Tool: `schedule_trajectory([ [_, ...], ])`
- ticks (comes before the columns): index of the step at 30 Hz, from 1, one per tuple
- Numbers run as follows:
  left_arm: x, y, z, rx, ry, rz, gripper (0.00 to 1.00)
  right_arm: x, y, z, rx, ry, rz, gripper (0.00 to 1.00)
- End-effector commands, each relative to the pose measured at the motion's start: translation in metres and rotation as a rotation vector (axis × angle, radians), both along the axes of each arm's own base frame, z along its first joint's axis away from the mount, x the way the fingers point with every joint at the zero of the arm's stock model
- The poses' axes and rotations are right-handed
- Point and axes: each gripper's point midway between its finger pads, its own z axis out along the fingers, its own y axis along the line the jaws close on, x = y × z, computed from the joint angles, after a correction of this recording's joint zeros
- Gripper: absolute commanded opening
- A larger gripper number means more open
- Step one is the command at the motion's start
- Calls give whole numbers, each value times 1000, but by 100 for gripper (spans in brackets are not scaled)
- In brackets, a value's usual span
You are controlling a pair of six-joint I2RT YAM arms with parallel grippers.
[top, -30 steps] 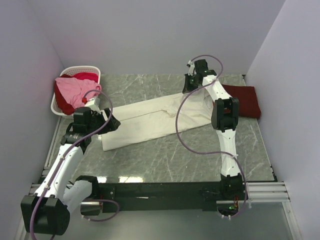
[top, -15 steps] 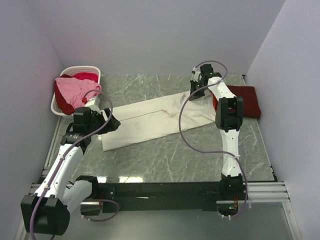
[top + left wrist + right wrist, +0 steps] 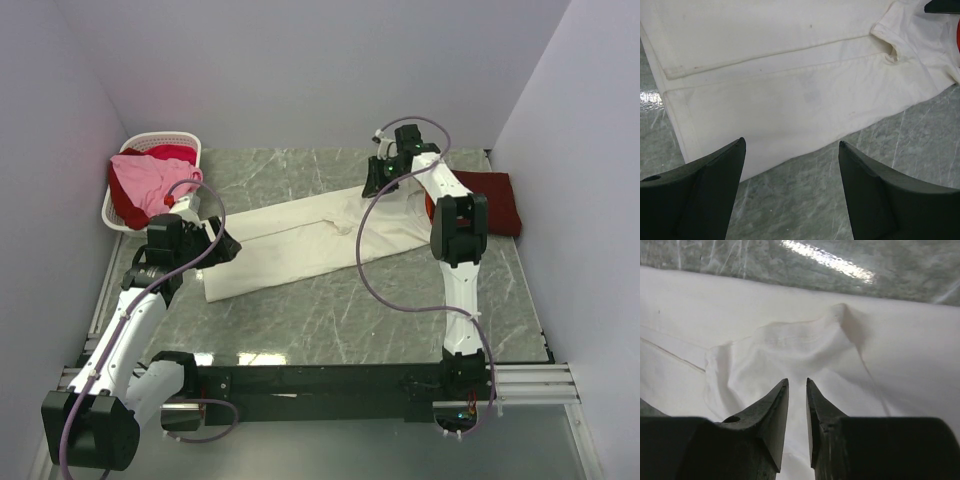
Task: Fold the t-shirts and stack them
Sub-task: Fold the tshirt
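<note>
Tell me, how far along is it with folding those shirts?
Looks done: one dark red shirt lies folded at far right. In hand: the white shirt lies folded lengthwise across the table; the right claw hovers over it, slightly open, gripping nothing, and the left claw hangs open above its hem. Left: finishing that fold, stacking, then the pink shirt and red shirt heaped in the basket.

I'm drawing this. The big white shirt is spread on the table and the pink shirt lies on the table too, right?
Not quite. The pink shirt is in the basket, not on the table, as the top view shows. The big white shirt is indeed spread on the table.
</note>
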Motion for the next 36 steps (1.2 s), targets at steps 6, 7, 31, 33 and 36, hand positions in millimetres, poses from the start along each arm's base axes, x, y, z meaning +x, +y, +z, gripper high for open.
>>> schedule_trajectory([
  [6,3,-4,5,1,-37,-33,80,8,44,48,-101,-206,96,30],
  [7,2,-5,6,0,-37,-34,80,11,44,47,-124,-215,89,31],
  [31,2,-5,5,-2,-35,-38,80,26,53,0,-467,-285,182,45],
  [33,2,-5,5,-2,-35,-37,80,24,54,-5,-480,-273,192,45],
  [36,2,-5,6,-3,-36,-38,80,20,52,-12,-497,-250,200,45],
])
